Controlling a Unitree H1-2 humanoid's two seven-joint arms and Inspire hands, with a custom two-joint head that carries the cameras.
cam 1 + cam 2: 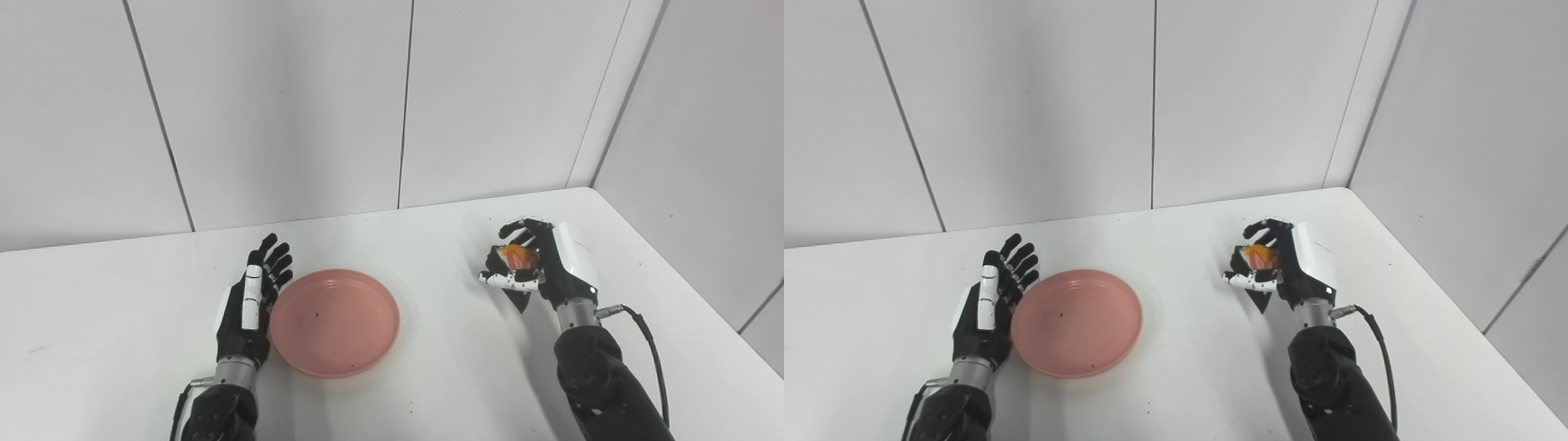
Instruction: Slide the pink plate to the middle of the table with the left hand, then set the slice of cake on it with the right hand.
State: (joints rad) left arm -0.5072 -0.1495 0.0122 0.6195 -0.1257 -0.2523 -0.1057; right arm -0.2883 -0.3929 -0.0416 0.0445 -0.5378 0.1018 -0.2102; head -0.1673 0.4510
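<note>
Near the middle of the white worktop (429,380) lies the pink plate (335,321), round, shallow, smooth and raised at the rim. Beside its left rim the left robot hand (251,300) stands empty, fingers spread. Well to the right, the right robot hand (533,263) grips the slice of cake (519,256), orange-topped and probably soft. Squeezing could crush it; a loose grip could drop it short of the plate.

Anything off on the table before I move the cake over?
Nothing stands out. The pink plate sits flat and empty beside the open left hand; the right hand holds the cake slice.
</note>
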